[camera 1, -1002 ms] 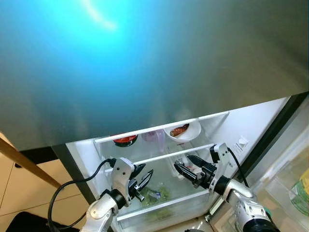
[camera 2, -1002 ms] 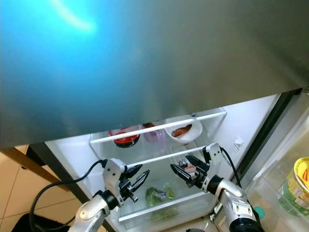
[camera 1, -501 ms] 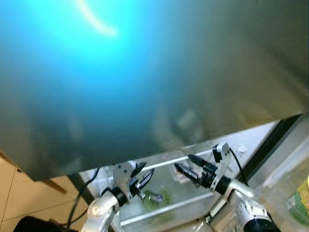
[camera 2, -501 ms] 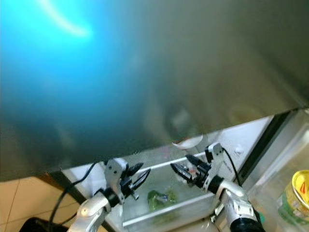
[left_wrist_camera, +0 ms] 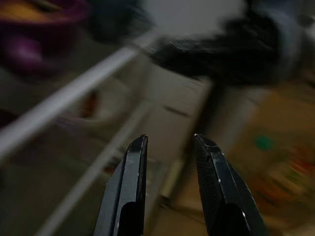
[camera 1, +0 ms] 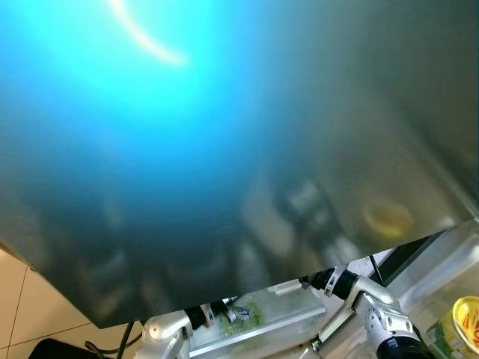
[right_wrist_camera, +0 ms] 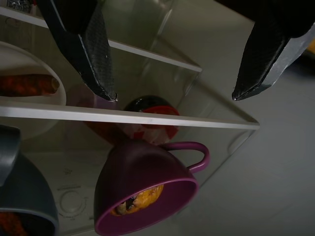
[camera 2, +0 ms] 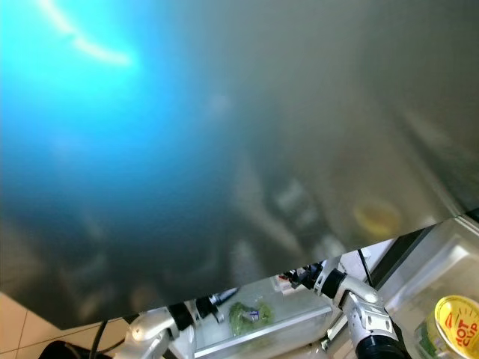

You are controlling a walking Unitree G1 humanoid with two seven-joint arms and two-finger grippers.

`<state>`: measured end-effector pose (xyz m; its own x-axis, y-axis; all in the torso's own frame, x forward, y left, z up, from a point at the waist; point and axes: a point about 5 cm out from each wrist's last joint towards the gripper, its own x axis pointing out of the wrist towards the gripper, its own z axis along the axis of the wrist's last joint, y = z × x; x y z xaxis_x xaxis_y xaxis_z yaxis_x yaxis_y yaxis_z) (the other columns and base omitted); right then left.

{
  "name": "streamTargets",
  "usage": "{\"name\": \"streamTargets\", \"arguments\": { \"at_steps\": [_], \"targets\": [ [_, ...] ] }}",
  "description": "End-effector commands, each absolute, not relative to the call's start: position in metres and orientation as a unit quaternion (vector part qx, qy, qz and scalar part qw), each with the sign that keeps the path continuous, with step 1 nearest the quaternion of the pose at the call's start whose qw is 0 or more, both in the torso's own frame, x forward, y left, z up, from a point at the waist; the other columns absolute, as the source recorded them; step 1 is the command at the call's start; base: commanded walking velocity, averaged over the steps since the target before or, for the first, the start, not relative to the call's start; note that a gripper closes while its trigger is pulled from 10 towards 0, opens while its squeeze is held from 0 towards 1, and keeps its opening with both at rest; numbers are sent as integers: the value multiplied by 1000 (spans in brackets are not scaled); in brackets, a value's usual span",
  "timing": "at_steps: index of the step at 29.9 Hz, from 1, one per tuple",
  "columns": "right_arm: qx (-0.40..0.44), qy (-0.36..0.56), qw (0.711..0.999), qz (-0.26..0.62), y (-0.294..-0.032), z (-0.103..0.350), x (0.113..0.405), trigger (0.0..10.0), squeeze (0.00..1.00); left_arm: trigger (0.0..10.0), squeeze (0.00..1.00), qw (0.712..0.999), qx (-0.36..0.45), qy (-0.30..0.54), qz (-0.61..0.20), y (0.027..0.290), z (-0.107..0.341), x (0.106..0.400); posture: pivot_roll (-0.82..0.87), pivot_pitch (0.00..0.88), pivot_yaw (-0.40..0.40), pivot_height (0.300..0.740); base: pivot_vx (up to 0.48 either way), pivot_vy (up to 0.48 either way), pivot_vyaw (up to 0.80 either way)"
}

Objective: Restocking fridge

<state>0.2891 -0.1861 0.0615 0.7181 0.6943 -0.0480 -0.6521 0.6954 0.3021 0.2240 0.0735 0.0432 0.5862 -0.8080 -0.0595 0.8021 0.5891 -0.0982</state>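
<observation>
Fridge door [camera 1: 224, 149] blocking most of head view. Purple cup [right_wrist_camera: 147, 191], bowls sitting shelved. Left gripper [left_wrist_camera: 170, 142], right gripper [right_wrist_camera: 172, 93] both hanging spread, carrying nothing; restock progress unclear.

A purple mug [right_wrist_camera: 147, 189] holds yellow food beside a grey bowl [right_wrist_camera: 22, 196] and white bowl [right_wrist_camera: 29, 105].
</observation>
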Motion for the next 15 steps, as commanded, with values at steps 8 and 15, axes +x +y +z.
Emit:
{"name": "streamTargets", "arguments": {
  "at_steps": [8, 15],
  "targets": [
    [145, 86, 913, 372, -186, 55, 283, 10000, 0, 10000, 0, 880, -9, 78, -468, 78, 33, 218, -27, 38, 13, 713, 0, 0, 0],
    [161, 113, 913, 357, -191, 40, 276, 10000, 0, 10000, 0, 878, 3, 116, -464, 86, 19, 213, -27, 38, 13, 733, 0, 0, 0]
  ]
}}
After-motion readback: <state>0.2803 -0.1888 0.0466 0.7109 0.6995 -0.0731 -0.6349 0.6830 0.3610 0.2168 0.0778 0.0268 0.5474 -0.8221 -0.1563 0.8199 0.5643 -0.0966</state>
